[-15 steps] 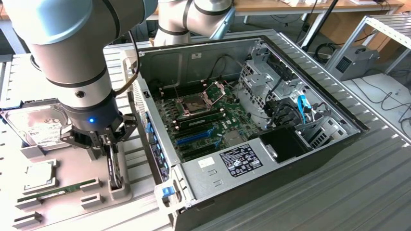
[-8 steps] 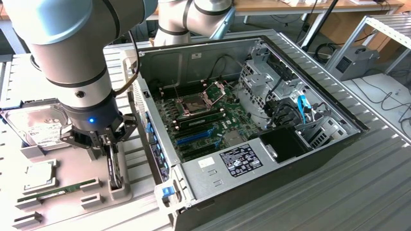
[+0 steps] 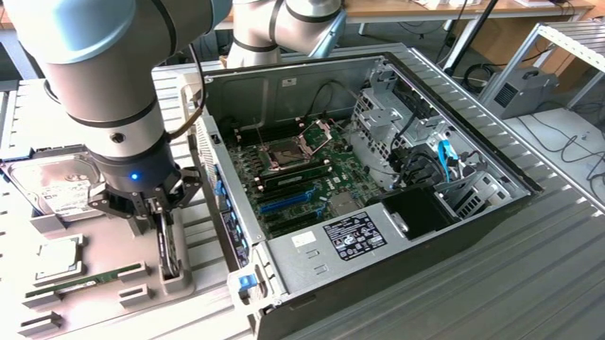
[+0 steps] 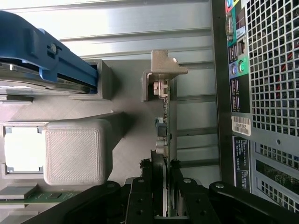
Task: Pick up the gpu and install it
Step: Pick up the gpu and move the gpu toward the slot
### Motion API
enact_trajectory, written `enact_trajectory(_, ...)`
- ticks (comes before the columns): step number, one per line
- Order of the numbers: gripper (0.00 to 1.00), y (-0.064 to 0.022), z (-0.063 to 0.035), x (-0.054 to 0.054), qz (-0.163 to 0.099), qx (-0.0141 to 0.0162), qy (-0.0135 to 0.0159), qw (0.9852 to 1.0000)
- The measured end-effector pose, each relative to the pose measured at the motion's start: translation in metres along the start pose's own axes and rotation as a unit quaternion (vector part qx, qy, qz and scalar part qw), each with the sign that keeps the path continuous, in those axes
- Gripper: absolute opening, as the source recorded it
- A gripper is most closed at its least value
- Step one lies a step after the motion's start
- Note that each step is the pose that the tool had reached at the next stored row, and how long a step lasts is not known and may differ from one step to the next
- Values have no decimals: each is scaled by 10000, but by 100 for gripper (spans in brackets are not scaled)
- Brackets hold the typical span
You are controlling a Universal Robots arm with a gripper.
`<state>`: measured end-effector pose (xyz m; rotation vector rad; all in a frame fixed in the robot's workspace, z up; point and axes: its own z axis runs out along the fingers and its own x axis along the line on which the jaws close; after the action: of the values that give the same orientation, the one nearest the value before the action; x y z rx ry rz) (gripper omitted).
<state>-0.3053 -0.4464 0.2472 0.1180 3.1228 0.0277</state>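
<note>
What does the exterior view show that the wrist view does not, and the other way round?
Only exterior: the motherboard inside the open computer case, seen from above. Only wrist: the round audio jacks on the case's rear. Both: the gpu standing on edge in its grey holder, with the gripper down at it.

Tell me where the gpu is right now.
The gpu stands on edge in the grey holder at the exterior view's left, beside the open computer case, clamped by the gripper.
</note>
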Motion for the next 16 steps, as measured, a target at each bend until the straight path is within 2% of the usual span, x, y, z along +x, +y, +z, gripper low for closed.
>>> enact_trajectory(16,26,3,-117,-2,0,0,0,10000)
